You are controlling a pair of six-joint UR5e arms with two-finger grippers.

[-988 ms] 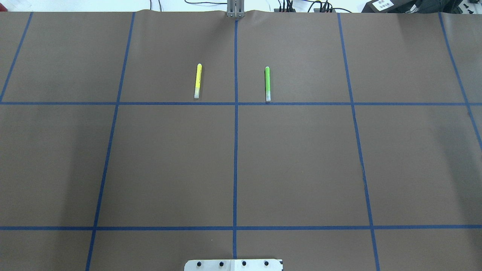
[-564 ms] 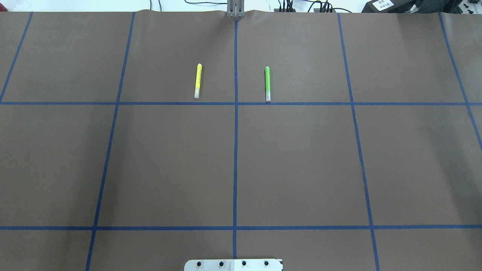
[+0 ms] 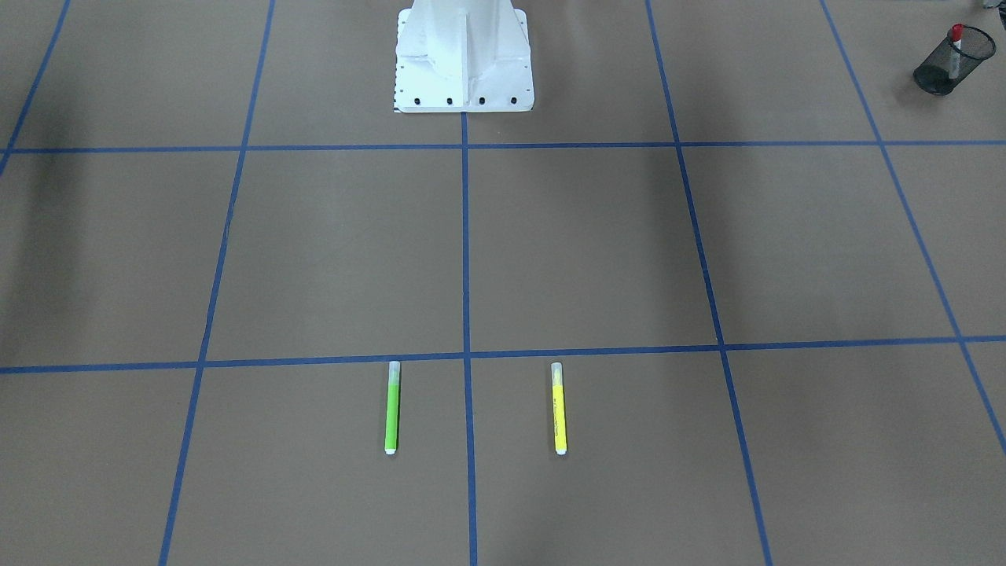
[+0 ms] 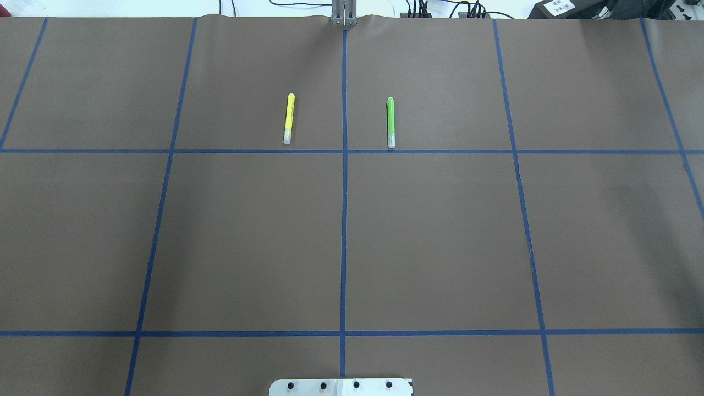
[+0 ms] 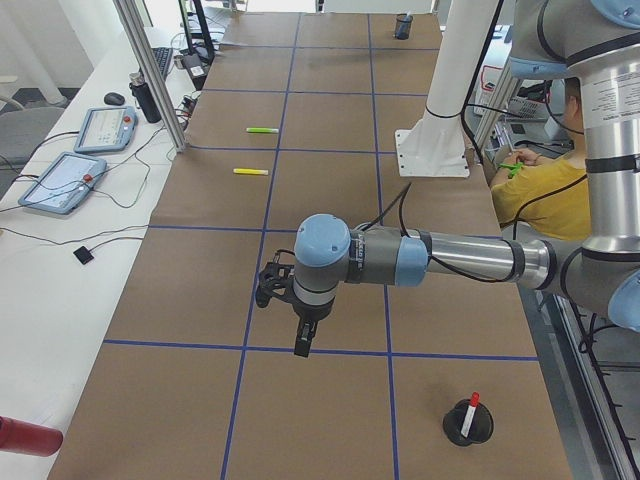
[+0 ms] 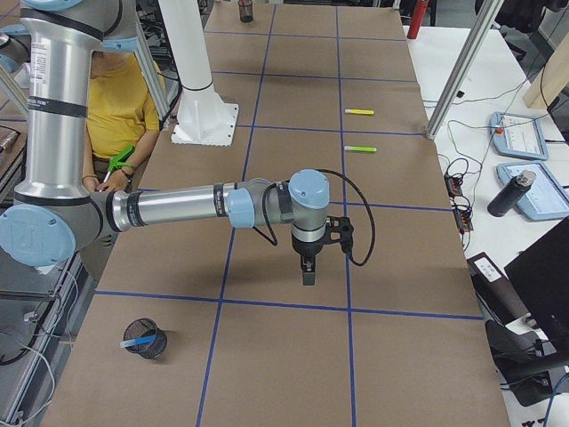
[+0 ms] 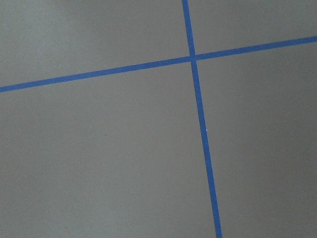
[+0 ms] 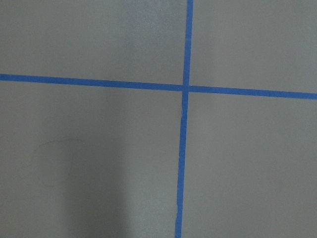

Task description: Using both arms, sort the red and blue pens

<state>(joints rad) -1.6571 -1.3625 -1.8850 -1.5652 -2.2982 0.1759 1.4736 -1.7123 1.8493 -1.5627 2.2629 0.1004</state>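
The red pen (image 3: 956, 38) stands red cap up in a black mesh cup (image 3: 947, 59) at the table's end on my left, and the exterior left view shows the same red pen (image 5: 470, 411). The blue pen (image 6: 135, 342) lies slanted in another mesh cup (image 6: 147, 338) at the end on my right. My left gripper (image 5: 301, 346) hangs pointing down over bare table, away from its cup. My right gripper (image 6: 308, 277) hangs the same way. Only the side views show them, and both are open. Both wrist views hold only brown table with crossing blue tape.
A yellow marker (image 4: 288, 118) and a green marker (image 4: 390, 122) lie parallel on the far side of the table, either side of the centre tape line. The white robot base (image 3: 464, 71) stands at the near edge. A person in yellow (image 5: 540, 195) sits behind the robot.
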